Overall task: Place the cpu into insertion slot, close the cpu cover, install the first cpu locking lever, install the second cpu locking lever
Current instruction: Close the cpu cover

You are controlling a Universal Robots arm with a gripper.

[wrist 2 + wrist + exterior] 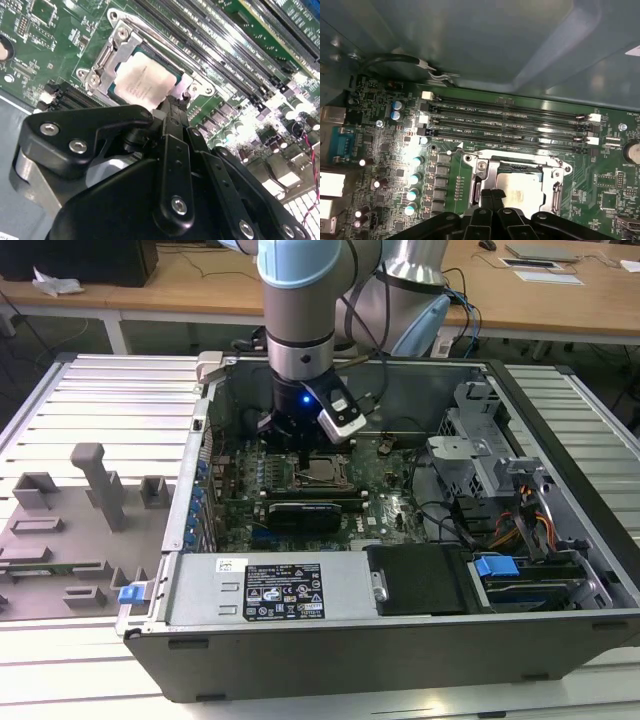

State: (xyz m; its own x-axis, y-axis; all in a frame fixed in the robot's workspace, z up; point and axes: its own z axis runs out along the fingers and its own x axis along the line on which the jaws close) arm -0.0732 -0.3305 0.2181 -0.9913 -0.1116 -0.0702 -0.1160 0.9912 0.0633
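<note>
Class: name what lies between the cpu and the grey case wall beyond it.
Long black memory slots lie side by side between the cpu and the case wall; the first wrist view shows this.

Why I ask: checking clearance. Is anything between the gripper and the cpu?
Nothing visible does. In the second wrist view the gripper is at the edge of the cpu cover, which lies around the cpu; the chip's face shows bare through its window.
</note>
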